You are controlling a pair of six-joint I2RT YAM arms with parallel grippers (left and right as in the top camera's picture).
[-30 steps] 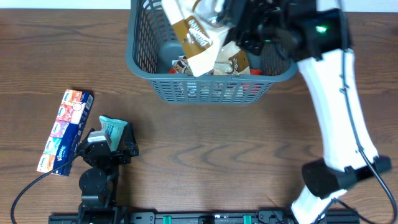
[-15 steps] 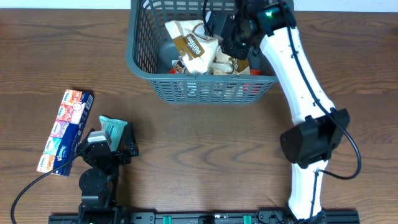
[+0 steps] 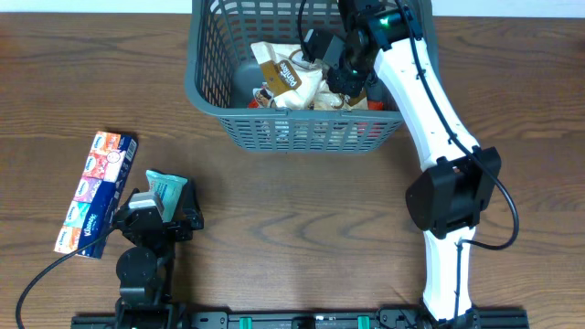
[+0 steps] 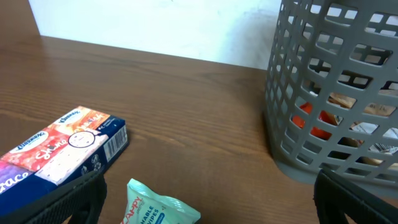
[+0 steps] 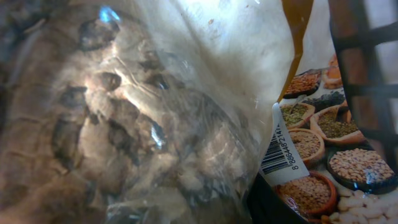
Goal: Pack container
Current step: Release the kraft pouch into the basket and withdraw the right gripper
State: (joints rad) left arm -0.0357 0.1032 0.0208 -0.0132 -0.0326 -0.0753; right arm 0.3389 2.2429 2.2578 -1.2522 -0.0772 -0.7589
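The container (image 3: 302,133), a dark grey-blue lattice basket, stands at the back centre and holds several snack packs. It also shows in the left wrist view (image 4: 323,124). My right gripper (image 3: 340,62) reaches down inside it and is shut on a clear and brown snack bag (image 3: 283,73), which rests on the other packs. That bag (image 5: 155,112) fills the right wrist view and hides the fingers. My left gripper (image 3: 155,215) is open near the front edge, with a teal wipes pack (image 3: 166,190) lying on the table below and beyond its fingers (image 4: 208,199).
A colourful tissue box (image 3: 96,192) lies at the front left, just left of the left gripper, and shows in the left wrist view (image 4: 56,146). Printed grain packs (image 5: 323,155) lie under the bag. Bare wood lies between the left gripper and the basket.
My right gripper has lowered the snack bag from above the rim down into the basket onto the other packs. The left arm has not moved.
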